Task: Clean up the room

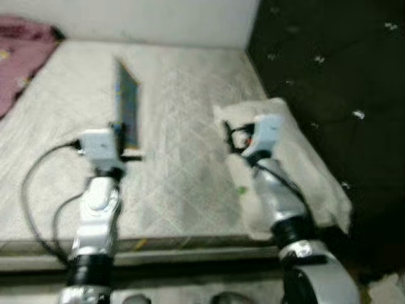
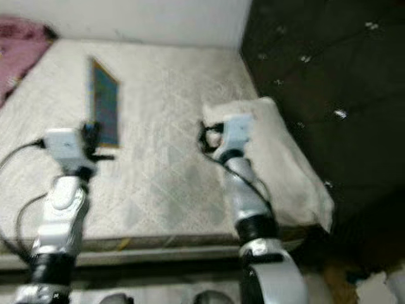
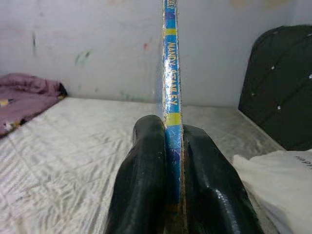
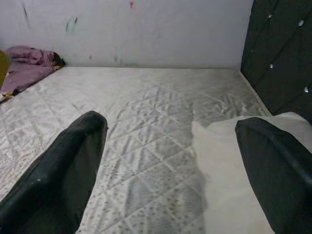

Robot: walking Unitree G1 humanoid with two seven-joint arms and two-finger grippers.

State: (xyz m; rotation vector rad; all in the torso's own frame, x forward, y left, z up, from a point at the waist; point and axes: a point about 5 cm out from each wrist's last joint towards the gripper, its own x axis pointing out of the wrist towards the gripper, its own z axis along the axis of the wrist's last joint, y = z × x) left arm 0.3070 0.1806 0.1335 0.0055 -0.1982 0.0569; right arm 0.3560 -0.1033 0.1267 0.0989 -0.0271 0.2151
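Left eye view: a bare quilted grey-white mattress (image 1: 183, 95) meets a dark tufted headboard (image 1: 329, 82). A white pillow (image 1: 297, 158) lies at its right edge, a crumpled pink blanket (image 1: 19, 50) at the far left corner. The left gripper (image 3: 171, 146) is clamped on a thin blue book (image 1: 128, 107), held upright on edge above the mattress. The right gripper (image 4: 170, 161) hangs wide apart, empty, above the pillow's edge.

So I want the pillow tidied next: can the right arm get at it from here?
Probably yes: the right gripper hovers at the white pillow with jaws open, nothing between them; the left gripper holds a book.
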